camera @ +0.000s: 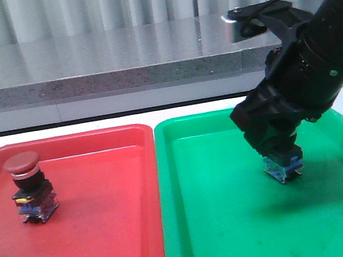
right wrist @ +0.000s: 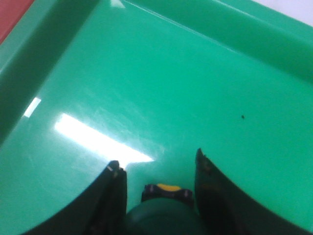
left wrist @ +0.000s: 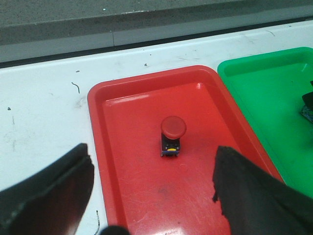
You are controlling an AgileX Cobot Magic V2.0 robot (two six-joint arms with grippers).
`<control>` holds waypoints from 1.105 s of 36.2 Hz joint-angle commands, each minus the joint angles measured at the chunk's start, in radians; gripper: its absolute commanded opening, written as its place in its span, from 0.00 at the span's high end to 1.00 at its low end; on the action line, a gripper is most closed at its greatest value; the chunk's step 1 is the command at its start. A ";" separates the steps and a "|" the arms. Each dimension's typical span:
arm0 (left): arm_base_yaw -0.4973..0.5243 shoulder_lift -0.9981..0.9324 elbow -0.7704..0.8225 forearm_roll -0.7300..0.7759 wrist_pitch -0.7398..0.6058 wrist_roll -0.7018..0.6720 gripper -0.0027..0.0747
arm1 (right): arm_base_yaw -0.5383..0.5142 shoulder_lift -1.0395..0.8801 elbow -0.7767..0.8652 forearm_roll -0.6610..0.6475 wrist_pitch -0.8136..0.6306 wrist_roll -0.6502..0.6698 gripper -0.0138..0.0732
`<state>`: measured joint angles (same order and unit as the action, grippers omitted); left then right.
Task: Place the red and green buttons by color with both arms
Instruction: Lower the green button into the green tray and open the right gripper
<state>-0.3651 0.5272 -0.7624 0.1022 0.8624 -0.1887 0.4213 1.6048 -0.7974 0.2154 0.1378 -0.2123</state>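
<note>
Red button [camera: 31,188] upright in red tray [camera: 110,239]; left tool [left wrist: 154,188] spread above. Right tool [camera: 279,150] pinching green button [right wrist: 159,215] in green tray [camera: 237,234].

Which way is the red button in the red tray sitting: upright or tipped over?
Upright. The red button stands on its base in the red tray, cap on top, and nothing touches it; the left end effector is open and clear of it.

Right arm [camera: 315,57] angled down, claw [camera: 281,151] clamped. Left claw [left wrist: 151,196] raised, jaws spread wide.
</note>
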 commanded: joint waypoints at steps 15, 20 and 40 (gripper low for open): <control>-0.007 0.003 -0.026 0.005 -0.071 -0.012 0.32 | 0.000 -0.036 -0.021 -0.005 -0.057 -0.010 0.38; -0.007 0.003 -0.026 0.005 -0.071 -0.012 0.32 | 0.000 -0.037 -0.023 -0.005 -0.057 -0.009 0.29; -0.007 0.003 -0.026 0.005 -0.071 -0.012 0.32 | 0.000 -0.345 -0.030 -0.005 0.153 -0.009 0.28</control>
<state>-0.3651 0.5272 -0.7624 0.1022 0.8624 -0.1887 0.4213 1.3756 -0.7974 0.2132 0.2615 -0.2123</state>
